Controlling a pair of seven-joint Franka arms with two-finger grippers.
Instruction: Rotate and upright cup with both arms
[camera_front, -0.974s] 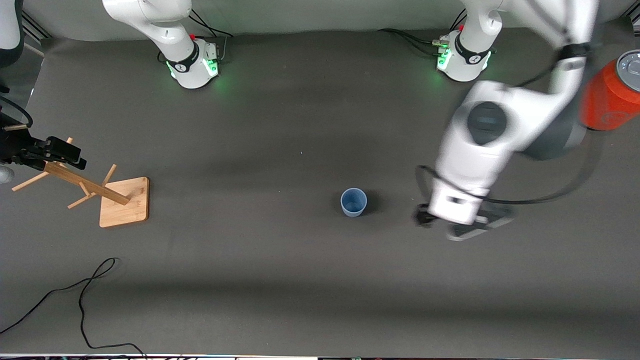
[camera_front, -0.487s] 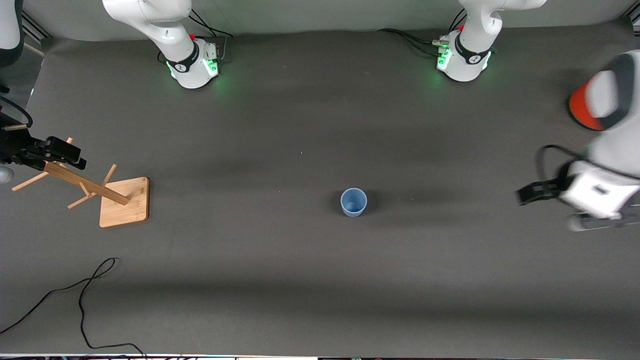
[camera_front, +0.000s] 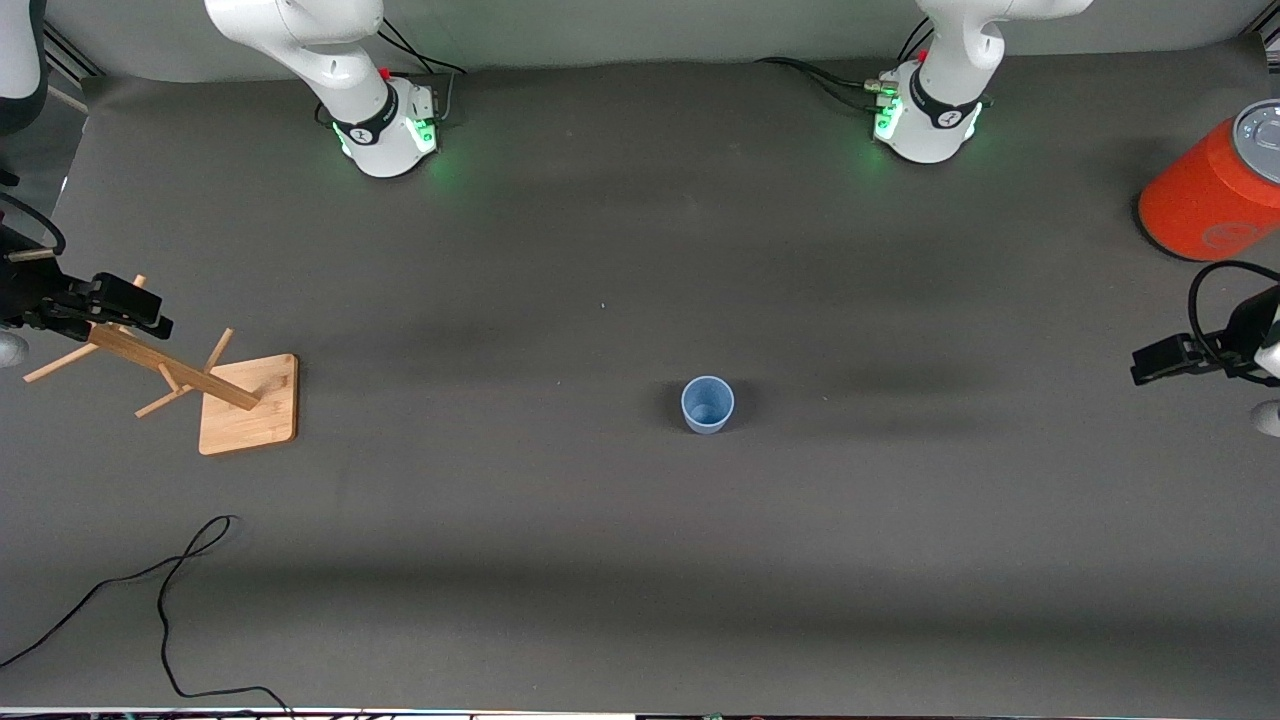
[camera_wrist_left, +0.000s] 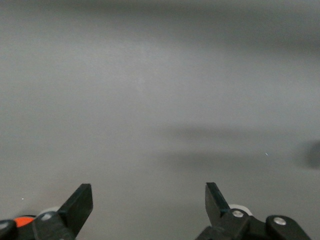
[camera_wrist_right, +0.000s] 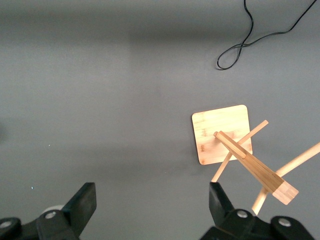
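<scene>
The pale blue cup (camera_front: 708, 404) stands upright on the dark table, rim up, near the table's middle; it shows in neither wrist view. My left gripper (camera_front: 1152, 362) is up in the air at the left arm's end of the table, well away from the cup. In the left wrist view the left gripper (camera_wrist_left: 148, 200) is open and empty over bare table. My right gripper (camera_front: 130, 305) waits at the right arm's end, over the wooden rack. In the right wrist view the right gripper (camera_wrist_right: 151, 200) is open and empty.
A wooden peg rack (camera_front: 165, 372) on a square base (camera_front: 250, 403) stands at the right arm's end, also seen in the right wrist view (camera_wrist_right: 250, 162). A large orange cylinder (camera_front: 1205, 190) stands at the left arm's end. A black cable (camera_front: 165, 585) lies nearer the camera.
My left arm has swung away from beside the cup, out to the left arm's end of the table. The cup and the right arm have not moved.
</scene>
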